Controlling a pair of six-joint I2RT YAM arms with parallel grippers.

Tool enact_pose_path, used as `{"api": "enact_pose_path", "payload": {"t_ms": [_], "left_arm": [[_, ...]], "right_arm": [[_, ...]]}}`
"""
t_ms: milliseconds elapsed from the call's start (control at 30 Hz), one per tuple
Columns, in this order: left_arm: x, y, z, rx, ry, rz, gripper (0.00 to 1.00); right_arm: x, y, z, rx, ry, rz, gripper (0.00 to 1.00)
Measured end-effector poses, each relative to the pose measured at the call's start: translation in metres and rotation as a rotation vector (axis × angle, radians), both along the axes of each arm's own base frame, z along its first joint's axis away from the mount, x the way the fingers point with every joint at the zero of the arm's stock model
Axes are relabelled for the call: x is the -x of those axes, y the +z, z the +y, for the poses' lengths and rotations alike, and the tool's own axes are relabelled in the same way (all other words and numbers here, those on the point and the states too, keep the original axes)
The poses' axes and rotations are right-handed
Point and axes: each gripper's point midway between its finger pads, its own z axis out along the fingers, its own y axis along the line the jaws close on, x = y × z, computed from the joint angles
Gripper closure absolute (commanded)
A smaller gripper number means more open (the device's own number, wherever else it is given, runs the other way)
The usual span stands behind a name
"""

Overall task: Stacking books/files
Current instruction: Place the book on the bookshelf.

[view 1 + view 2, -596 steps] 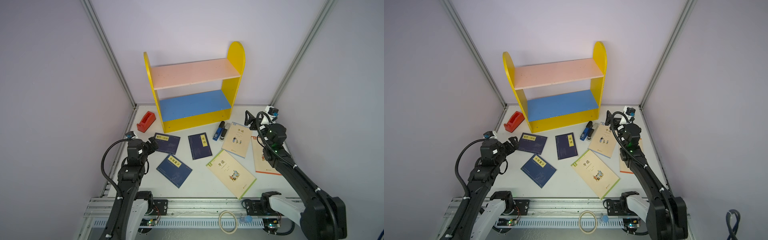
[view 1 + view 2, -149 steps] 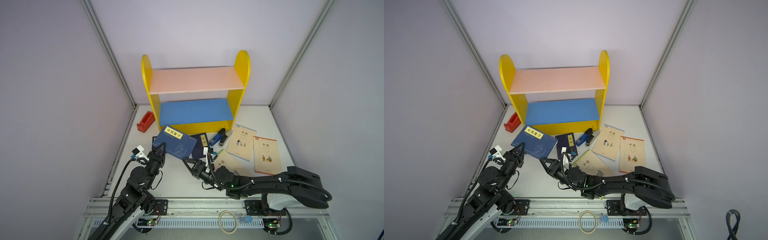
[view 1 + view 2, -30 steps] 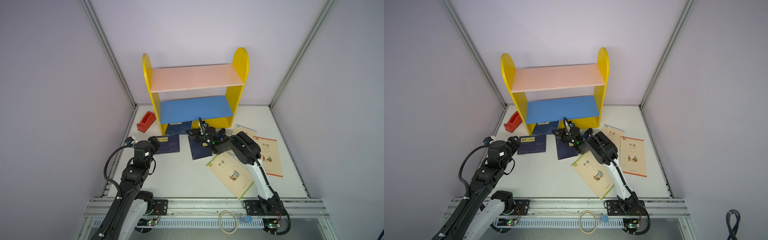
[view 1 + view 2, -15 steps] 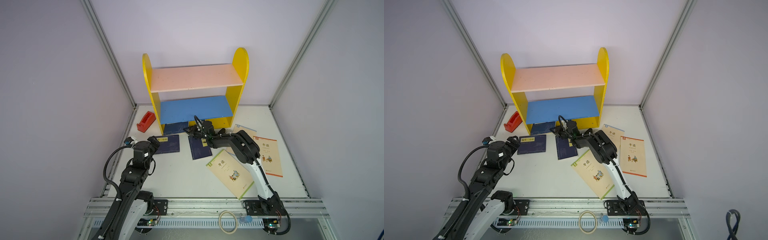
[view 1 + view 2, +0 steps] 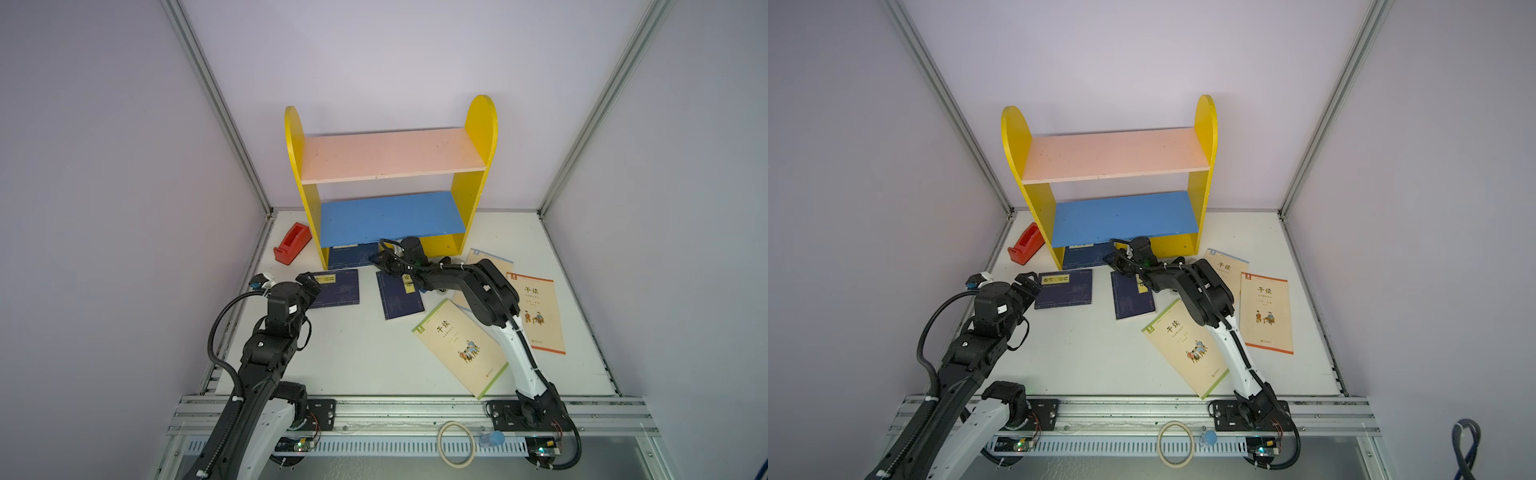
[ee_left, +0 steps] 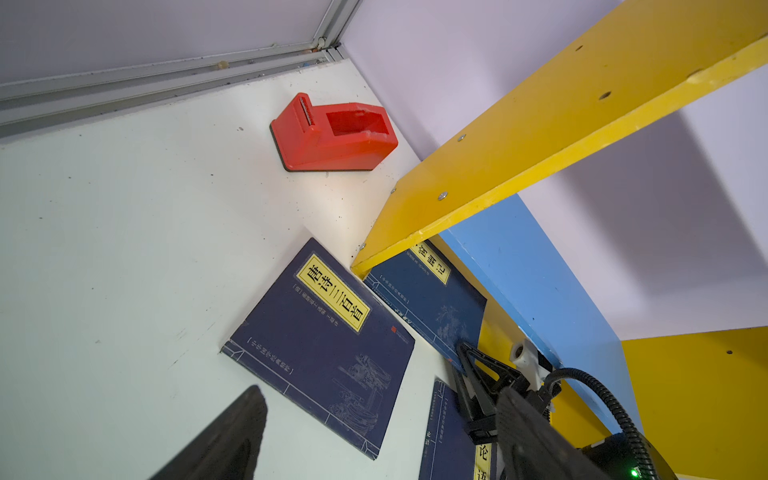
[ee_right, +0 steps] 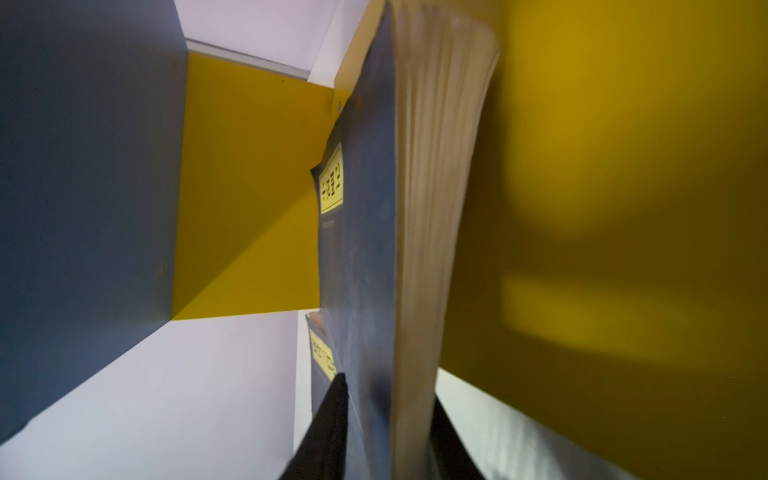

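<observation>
Yellow shelf point(image 5: 473, 137) crowds right gripper point(image 5: 376, 261), astride navy book point(image 5: 349, 255), grip unclear; left gripper point(image 5: 311, 282) spread.

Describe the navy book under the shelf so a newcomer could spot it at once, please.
Find the yellow shelf unit at the back wall and look beneath its blue lower board. The navy book pokes out there, near the red tape dispenser, the right pincer astride its edge. The other two navy books lie wholly in the open.
</observation>
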Motion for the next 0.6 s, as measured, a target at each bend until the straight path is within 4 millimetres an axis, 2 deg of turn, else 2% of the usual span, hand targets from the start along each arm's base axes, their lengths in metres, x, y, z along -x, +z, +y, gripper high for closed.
{"api": "enact_pose_path", "payload": {"t_ms": [333,433,600], "left_arm": [[0.000,0.000,0.001,0.002,0.002,-0.001,0.10],[0.000,0.000,0.002,0.002,0.004,-0.001,0.10],[0.000,0.000,0.003,0.003,0.008,0.000,0.10]], "right_arm": [[0.007,0.002,-0.031,0.114,-0.101,-0.019,0.64],[0.018,-0.003,-0.039,0.139,-0.130,-0.011,0.64],[0.043,0.003,-0.029,0.147,-0.119,-0.025,0.64]]}}
